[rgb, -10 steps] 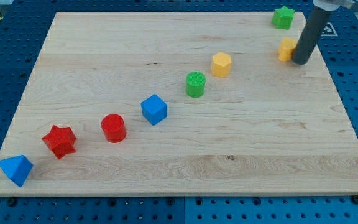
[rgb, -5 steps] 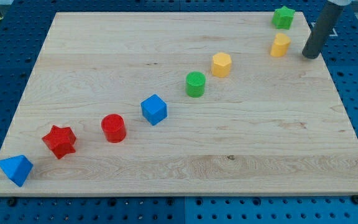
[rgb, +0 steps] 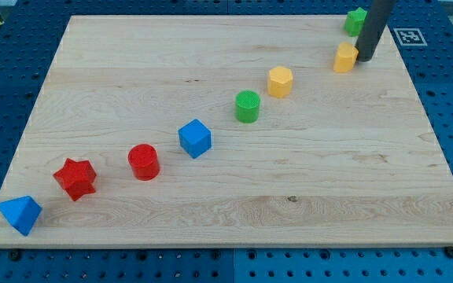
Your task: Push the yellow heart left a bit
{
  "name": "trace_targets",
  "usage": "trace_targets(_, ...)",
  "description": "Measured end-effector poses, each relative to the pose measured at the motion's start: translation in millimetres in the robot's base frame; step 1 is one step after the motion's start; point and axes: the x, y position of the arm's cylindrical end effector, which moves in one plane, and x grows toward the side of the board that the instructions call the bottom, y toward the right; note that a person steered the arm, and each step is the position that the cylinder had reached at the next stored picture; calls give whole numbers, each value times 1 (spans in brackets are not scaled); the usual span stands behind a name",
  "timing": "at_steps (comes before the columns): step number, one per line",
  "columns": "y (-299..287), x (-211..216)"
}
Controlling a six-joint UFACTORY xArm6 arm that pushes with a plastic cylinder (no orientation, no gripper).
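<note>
The yellow heart (rgb: 345, 57) lies near the view's top right of the wooden board (rgb: 234, 181). My tip (rgb: 365, 57) stands right against the heart's right side, touching it. The dark rod rises from there and covers part of the green star (rgb: 355, 20) just above. A yellow hexagon (rgb: 280, 81) lies to the heart's lower left.
A diagonal row runs down to the view's bottom left: green cylinder (rgb: 247, 106), blue cube (rgb: 195, 138), red cylinder (rgb: 143, 162), red star (rgb: 75, 178), blue pyramid (rgb: 20, 214). The board's right edge lies close to the tip.
My tip pulled off to the right, then came back left against the heart's right side. The yellow heart has slid left and slightly up.
</note>
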Motion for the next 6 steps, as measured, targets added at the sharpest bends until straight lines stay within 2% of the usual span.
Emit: trace_targets(6,11,-1)
